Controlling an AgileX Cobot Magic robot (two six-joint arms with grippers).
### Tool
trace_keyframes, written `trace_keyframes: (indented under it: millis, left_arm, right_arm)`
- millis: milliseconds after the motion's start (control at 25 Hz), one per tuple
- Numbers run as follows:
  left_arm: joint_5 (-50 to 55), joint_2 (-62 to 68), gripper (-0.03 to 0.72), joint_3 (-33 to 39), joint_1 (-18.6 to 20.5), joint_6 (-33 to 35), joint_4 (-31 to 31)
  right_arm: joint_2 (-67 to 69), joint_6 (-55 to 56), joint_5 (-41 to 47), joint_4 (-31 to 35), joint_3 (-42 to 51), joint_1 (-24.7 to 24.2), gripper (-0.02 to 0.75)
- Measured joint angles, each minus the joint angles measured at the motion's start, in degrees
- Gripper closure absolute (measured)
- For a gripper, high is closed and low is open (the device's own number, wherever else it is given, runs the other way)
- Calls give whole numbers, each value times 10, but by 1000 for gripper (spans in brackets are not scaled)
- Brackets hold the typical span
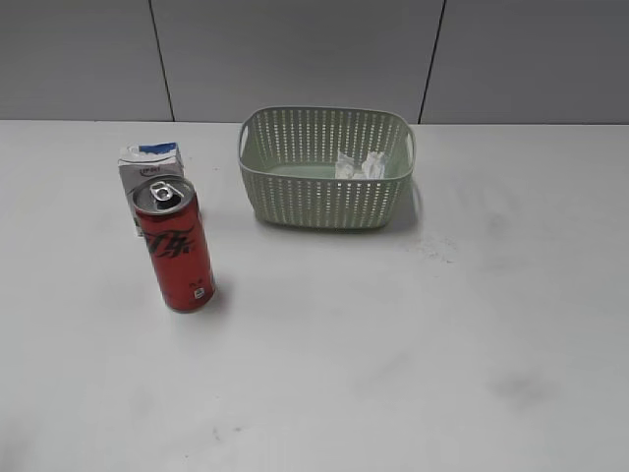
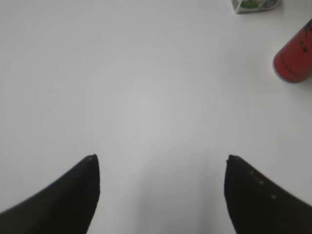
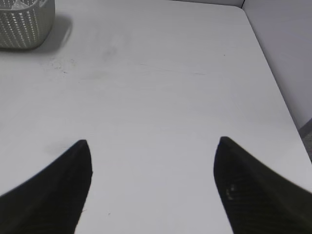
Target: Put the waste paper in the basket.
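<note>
The pale green basket [image 1: 327, 167] stands at the back middle of the white table, and its corner shows in the right wrist view [image 3: 24, 22]. Crumpled white wads of waste paper [image 1: 360, 165] lie inside it towards the right. I see no paper on the table. Neither arm shows in the exterior view. My left gripper [image 2: 161, 158] is open and empty above bare table. My right gripper [image 3: 152, 141] is open and empty above bare table, to the right of the basket.
A red can [image 1: 175, 245] stands upright at the left, also in the left wrist view [image 2: 295, 56]. A white-and-blue carton [image 1: 150, 169] stands just behind it [image 2: 256, 5]. The table's right edge [image 3: 273, 78] shows in the right wrist view.
</note>
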Motion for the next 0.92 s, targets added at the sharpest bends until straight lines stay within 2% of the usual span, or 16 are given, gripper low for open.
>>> trace_keyframes:
  millis: [240, 920]
  left_arm:
    - [3, -128, 100, 76, 0, 0, -1]
    - [5, -365, 100, 84, 0, 0, -1]
  right_arm:
    - [0, 0, 0, 0, 0, 0, 148]
    - [0, 0, 0, 0, 1, 0, 148]
